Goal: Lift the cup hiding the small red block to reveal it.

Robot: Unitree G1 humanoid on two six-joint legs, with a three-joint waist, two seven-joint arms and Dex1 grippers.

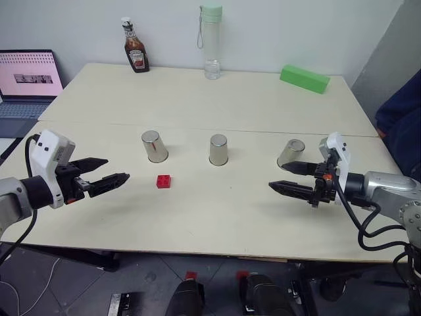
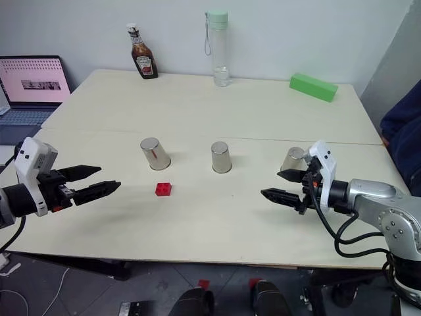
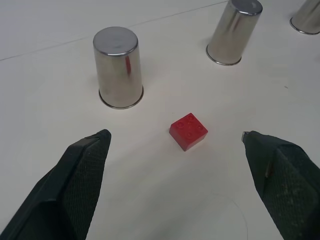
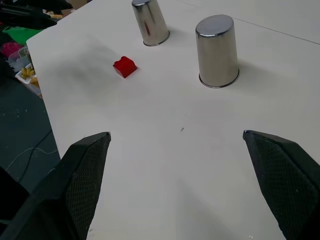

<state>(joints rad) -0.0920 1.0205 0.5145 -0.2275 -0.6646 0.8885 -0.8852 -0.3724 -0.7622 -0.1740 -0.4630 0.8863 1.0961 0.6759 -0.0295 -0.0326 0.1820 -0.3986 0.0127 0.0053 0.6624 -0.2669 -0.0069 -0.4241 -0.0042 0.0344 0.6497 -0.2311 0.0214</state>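
Three steel cups stand upside down in a row across the middle of the pale bench (image 1: 197, 224): the left cup (image 1: 154, 146), the middle cup (image 1: 218, 150) and the right cup (image 1: 291, 153). The left and right cups look a little tilted in the head views; the middle one stands straight. What is under them cannot be seen. The small red block (image 1: 164, 181) lies open on the bench, in front of the left cup and a little toward the middle cup, touching no cup.

At the upper edge of the frame, at the back of the bench, stand a ketchup bottle (image 1: 135, 46) and a clear water bottle (image 1: 211, 42) with a pale green lid; it looks nearly empty. A long green block (image 1: 304, 78) lies at the upper right. A laptop (image 1: 26, 82) with a lit screen is at the upper left, beside the bench.

The left gripper (image 1: 112, 178) hangs at the lower left of the frame, its fingers (image 3: 82, 172) spread apart, holding nothing; the red block lies beyond them, apart. The right gripper (image 1: 289, 178) is at the lower right, just in front of the right cup, its fingers (image 4: 80, 175) spread wide and touching nothing.
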